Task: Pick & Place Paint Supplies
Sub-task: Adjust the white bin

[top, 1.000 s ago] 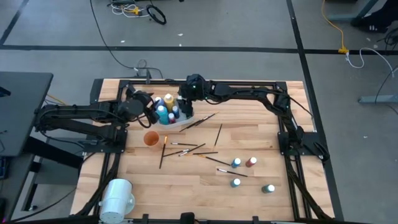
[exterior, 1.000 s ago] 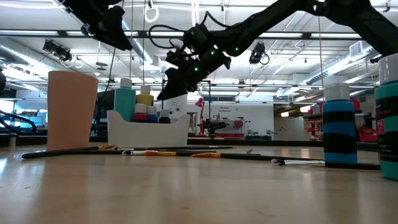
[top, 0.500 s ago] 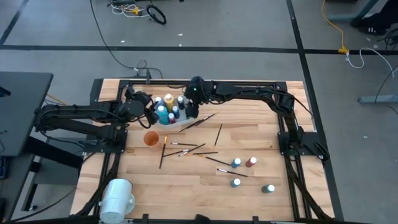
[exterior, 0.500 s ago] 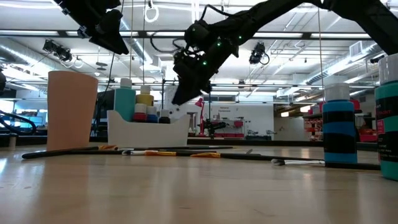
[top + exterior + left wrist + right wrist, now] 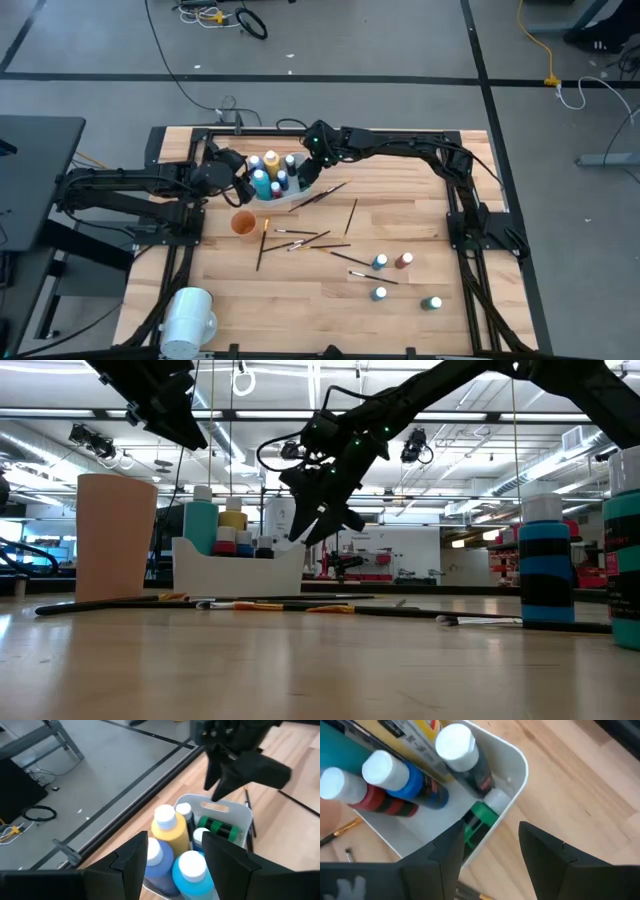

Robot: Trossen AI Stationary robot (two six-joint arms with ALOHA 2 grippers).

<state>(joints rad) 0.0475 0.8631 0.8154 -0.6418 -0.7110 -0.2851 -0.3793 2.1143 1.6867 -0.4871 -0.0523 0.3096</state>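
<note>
Going L to R across the table in the high view: you're seeing a white cylinder point(image 5: 188, 318) sitting at the near-left corner, close to the table edge. The left gripper point(image 5: 238, 180) is hovering just left of the white tub point(image 5: 296, 194), fingers point(image 5: 131, 856) spread apart w/ nothing between them; the wrist view is looking down past them onto the upright bottles. An orange cup point(image 5: 242, 222) is standing just in front of the tub, apart from it.

The tub is holding the sorted bottles: a yellow bottle point(image 5: 170, 832), a light-blue bottle point(image 5: 192, 872), a blue bottle point(image 5: 402, 779) and a red one point(image 5: 362, 795) are standing packed together. A green bottle point(image 5: 480, 820) is lying tilted in the end compartment, by the tub's rounded corner.

The right gripper point(image 5: 314, 152) is hanging over the tub's right end, above the rim, jaws open and empty; in the low view it's clear of the bottle caps.

Mid-table, loose brushes point(image 5: 300, 238) are lying scattered and crossing each other, one w/ its tip near the tub's front edge. Right of them, four bottles point(image 5: 402, 278) are standing spaced apart near the front-right. Bare wood is lying open between the brushes and the right frame rail.
</note>
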